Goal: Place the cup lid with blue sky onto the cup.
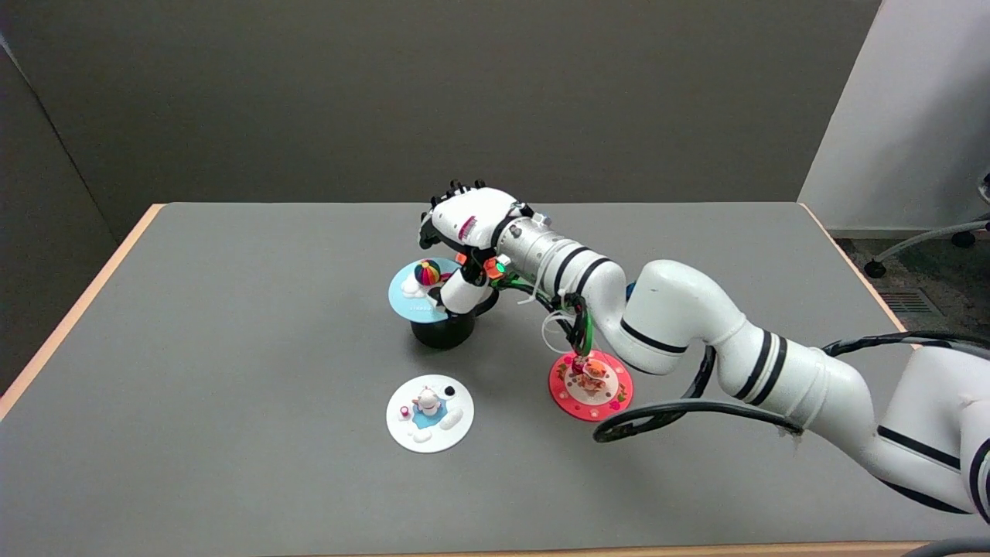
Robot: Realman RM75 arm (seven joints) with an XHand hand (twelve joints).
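The sky-blue lid (411,294), with white clouds and a rainbow-coloured ball on top, lies over the black cup (442,330) near the table's middle, shifted a little to the left of it. My right hand (468,232) is at the lid's right edge, above the cup. Its thumb reaches down to the lid's right side, and the other fingers curl over the back edge. The hand hides where the fingers meet the lid, so I cannot tell whether it still grips.
A white lid (430,412) with a small figure lies in front of the cup. A red lid (591,384) lies to the right, partly under my forearm and its black cable. The grey table (232,348) has wooden edges.
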